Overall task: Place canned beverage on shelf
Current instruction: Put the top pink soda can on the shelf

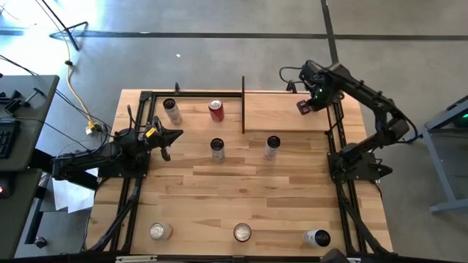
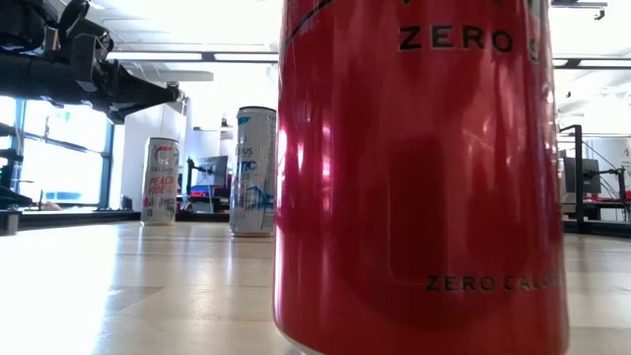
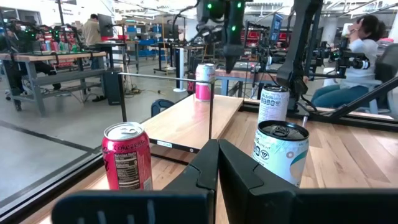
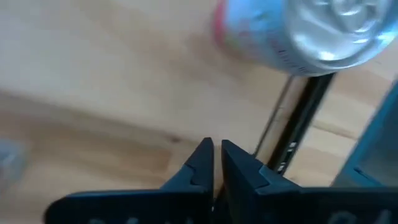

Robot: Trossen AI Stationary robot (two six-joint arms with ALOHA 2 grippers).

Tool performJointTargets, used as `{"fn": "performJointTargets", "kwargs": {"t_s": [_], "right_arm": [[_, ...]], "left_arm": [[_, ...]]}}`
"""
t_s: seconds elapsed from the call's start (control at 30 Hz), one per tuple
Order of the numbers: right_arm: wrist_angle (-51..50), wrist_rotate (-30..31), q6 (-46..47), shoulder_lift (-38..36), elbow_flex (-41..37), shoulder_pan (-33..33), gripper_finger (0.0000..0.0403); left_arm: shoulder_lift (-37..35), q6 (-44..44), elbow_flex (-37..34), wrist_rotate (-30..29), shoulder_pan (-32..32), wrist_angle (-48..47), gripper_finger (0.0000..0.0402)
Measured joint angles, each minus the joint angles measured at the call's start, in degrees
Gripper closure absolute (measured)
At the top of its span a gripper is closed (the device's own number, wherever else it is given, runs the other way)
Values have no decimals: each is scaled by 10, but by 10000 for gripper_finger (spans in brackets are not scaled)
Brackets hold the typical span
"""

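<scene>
Canned beverage placement, release stage: a pink-and-silver can (image 3: 204, 81) stands upright on the shelf (image 1: 287, 111), the pale platform in the upper middle of the high view, near its far right edge, where the right gripper (image 1: 305, 105) hovers over it in the high view and hides it. The right wrist view shows that gripper's fingers (image 4: 238, 162) pressed together with nothing between them, the can's silver top (image 4: 336, 25) lying apart from them toward the upper right beside a black bar. The placing step therefore appears complete; the next move, by judgement, calls for lifting the right arm straight up and drawing it back toward the right edge of the counter (image 1: 219, 197) without brushing the can or the thin black rails that border the shelf. The left gripper (image 1: 164, 136) waits at the left of the frame, fingers shut and empty, with a red can (image 1: 216, 110) and a pale can (image 1: 217, 149) close in front of it. Several other cans stand on the counter below the shelf and along the bottom of the frame, so open room lies mainly in the bare centre and above the shelf itself.
</scene>
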Motion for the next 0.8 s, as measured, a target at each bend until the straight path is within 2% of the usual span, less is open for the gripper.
{"fn": "performJointTargets", "kwargs": {"t_s": [0.23, 0.37, 0.8], "right_arm": [[85, 18, 13, 0, -21, -31, 401], [92, 20, 13, 0, -20, -58, 402], [123, 32, 46, 1, -19, -60, 403]], "left_arm": [[0, 0, 0, 0, 0, 0, 398], [0, 0, 0, 0, 0, 0, 398], [0, 0, 0, 0, 0, 0, 398]]}}
